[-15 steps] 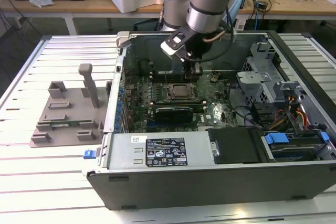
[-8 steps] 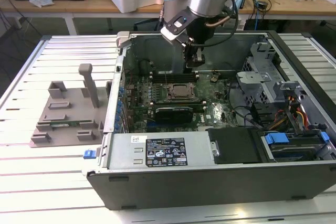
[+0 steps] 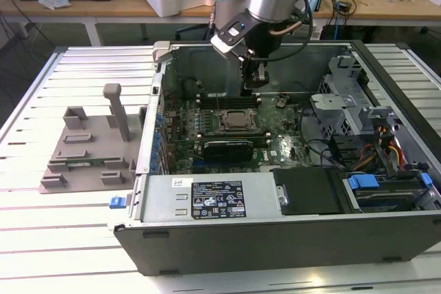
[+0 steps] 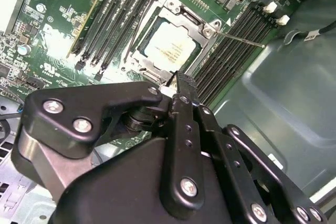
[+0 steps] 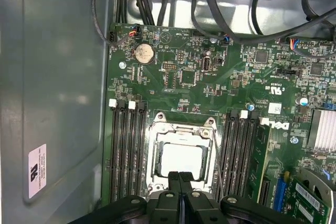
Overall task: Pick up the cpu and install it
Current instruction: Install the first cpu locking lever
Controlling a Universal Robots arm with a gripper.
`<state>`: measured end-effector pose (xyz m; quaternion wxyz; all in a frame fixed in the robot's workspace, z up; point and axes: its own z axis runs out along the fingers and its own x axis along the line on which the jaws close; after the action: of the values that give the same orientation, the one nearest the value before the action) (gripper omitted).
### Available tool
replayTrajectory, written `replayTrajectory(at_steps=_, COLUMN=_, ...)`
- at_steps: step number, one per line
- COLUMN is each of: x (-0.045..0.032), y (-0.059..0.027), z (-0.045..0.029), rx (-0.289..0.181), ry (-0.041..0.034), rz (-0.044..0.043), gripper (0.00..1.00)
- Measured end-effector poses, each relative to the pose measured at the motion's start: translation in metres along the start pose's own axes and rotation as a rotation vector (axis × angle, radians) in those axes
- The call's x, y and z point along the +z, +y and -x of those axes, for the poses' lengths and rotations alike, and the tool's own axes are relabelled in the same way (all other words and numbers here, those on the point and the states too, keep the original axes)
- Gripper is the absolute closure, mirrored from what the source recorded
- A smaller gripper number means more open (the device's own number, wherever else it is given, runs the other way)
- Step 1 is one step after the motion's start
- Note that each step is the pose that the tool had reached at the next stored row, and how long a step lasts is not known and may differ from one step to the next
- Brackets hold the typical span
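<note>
**Exterior view:** the black two-fingered claw [image 3: 253,87] hangs inside the open grey steel computer case [image 3: 289,239]; the square metal-framed socket [image 3: 238,120] lies just below its tips.

**First wrist view:** the fingers [image 5: 172,178] are pressed together, with nothing held between them; the small, flat, silvery-grey square cpu [image 5: 181,159] sits just beyond the tips, seated inside the socket frame on the green motherboard [image 5: 210,77]; whether the tips touch it cannot be told.

**Second wrist view:** the claw is closed and empty here too, and the cpu [image 4: 168,51] lies just past the tips; a thin metal lever [image 4: 239,39] runs out beside the socket.

**Judgement:** placement looks done, so the step in hand is late installation; whatever follows calls for leaving the seated chip undisturbed and pushing down the lever to lock it.
</note>
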<state>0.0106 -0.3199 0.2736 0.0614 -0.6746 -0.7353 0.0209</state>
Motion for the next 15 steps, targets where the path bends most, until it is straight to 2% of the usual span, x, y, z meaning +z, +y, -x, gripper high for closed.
replayTrajectory(at_steps=2, x=-0.0001, y=0.0000, z=0.0000, rx=-0.017, ry=-0.0019, rz=-0.0012, gripper=0.89)
replayTrajectory(at_steps=3, x=0.0000, y=0.0000, z=0.0000, rx=-0.065, ry=-0.0072, rz=-0.0040, gripper=0.89)
replayTrajectory(at_steps=9, x=0.0000, y=0.0001, z=0.0000, rx=-0.178, ry=-0.0200, rz=-0.0112, gripper=0.89)
replayTrajectory(at_steps=12, x=0.0000, y=0.0001, z=0.0000, rx=-0.253, ry=-0.0286, rz=-0.0158, gripper=0.89)
replayTrajectory(at_steps=14, x=0.0000, y=0.0001, z=0.0000, rx=-0.332, ry=-0.0377, rz=-0.0208, gripper=0.89)
replayTrajectory(at_steps=15, x=0.0000, y=0.0001, z=0.0000, rx=-0.391, ry=-0.0445, rz=-0.0246, gripper=0.89)
